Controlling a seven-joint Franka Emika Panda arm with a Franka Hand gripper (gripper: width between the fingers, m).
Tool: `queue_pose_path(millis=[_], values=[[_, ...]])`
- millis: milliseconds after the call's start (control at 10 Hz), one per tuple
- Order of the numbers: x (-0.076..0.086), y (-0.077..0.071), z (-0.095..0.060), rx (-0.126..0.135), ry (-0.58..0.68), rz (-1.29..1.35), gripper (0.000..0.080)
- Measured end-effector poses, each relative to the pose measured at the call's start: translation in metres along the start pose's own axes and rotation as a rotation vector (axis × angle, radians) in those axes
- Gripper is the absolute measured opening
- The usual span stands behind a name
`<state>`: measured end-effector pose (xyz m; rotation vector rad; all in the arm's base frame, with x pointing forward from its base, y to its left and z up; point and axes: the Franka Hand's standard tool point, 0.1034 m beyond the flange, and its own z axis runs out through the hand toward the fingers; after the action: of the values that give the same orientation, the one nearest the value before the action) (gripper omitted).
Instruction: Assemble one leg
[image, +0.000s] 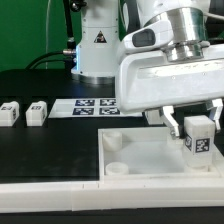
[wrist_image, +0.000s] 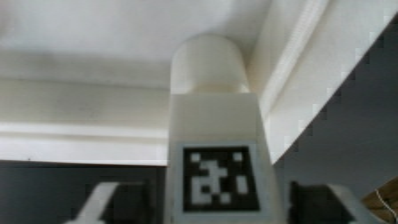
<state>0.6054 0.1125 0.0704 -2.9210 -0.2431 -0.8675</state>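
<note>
My gripper (image: 197, 124) is shut on a leg (image: 198, 134), a small white block with a black-and-white tag on its face. It holds the leg upright, low over the near right corner of the large white square panel (image: 150, 165); I cannot tell whether the leg touches it. In the wrist view the leg (wrist_image: 217, 100) runs between the two fingers (wrist_image: 107, 205), its rounded end against the white panel (wrist_image: 89, 60). Round sockets (image: 113, 141) show at the panel's left corners. Two more legs (image: 10, 112) (image: 37, 112) lie at the exterior view's left.
The marker board (image: 92, 105) lies flat behind the panel, partly hidden by the arm. The robot's white base (image: 98, 45) stands at the back. A white rim (image: 50, 188) runs along the table's front edge.
</note>
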Motion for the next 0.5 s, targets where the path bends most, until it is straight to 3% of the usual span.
queue_pose_path(millis=[100,200,300,500], values=[[0.0,0.0,0.0,0.0,0.0,0.0,0.0508],[-0.0001,0.0,0.0,0.0,0.0,0.0,0.0508],[-0.0001,0.0,0.0,0.0,0.0,0.0,0.0623],[-0.0002,0.0,0.0001,0.0,0.0,0.0,0.0642]])
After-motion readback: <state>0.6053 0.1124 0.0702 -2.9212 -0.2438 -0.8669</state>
